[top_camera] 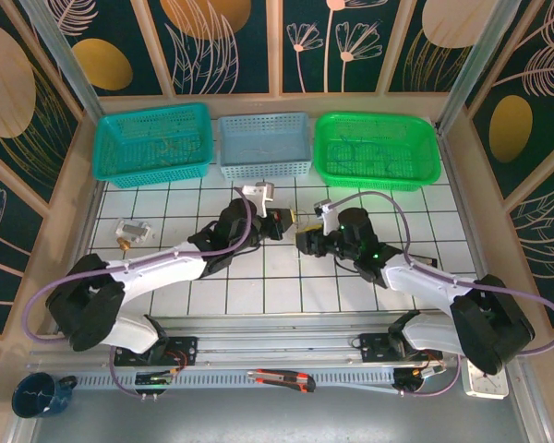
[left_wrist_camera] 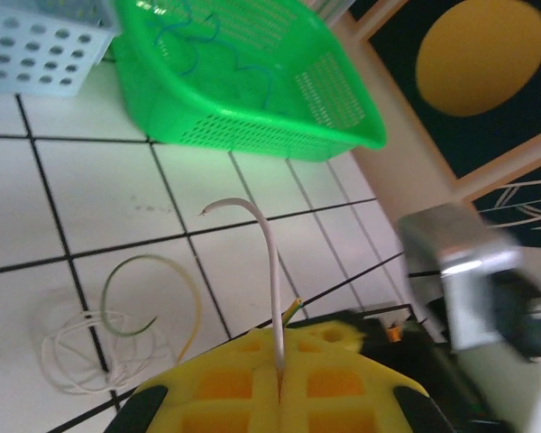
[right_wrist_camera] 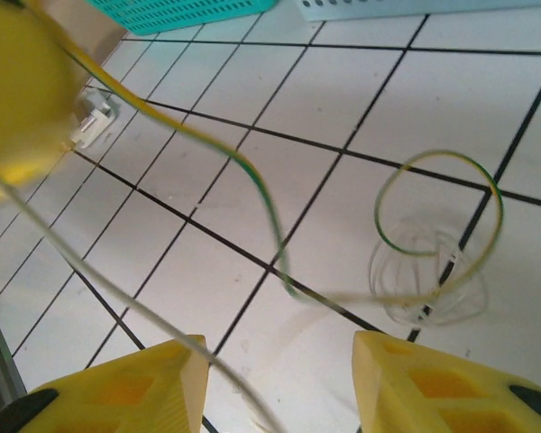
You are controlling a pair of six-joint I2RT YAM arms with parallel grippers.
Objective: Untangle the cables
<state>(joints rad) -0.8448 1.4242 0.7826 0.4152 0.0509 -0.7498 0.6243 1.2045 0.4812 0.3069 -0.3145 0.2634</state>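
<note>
Left end effector [left_wrist_camera: 278, 383] pinches a white strand [left_wrist_camera: 272, 271] running right, through the released right end effector [right_wrist_camera: 279, 379] — the cables' coil [right_wrist_camera: 415, 293] lies just far of it.

in the top view the cables [top_camera: 294, 215] between the two arms are too small to trace strand by strand. in the left wrist view the left end effector [left_wrist_camera: 278, 361] is cut off by the bottom edge, and the white wire [left_wrist_camera: 272, 271] vanishes into its closed seam. a blurred grey shape [left_wrist_camera: 464, 271] at right cannot be identified. the right end effector [right_wrist_camera: 278, 361] is cropped at the bottom, and a blurred yellow mass [right_wrist_camera: 18, 99] hides the strands' upper ends.
</note>
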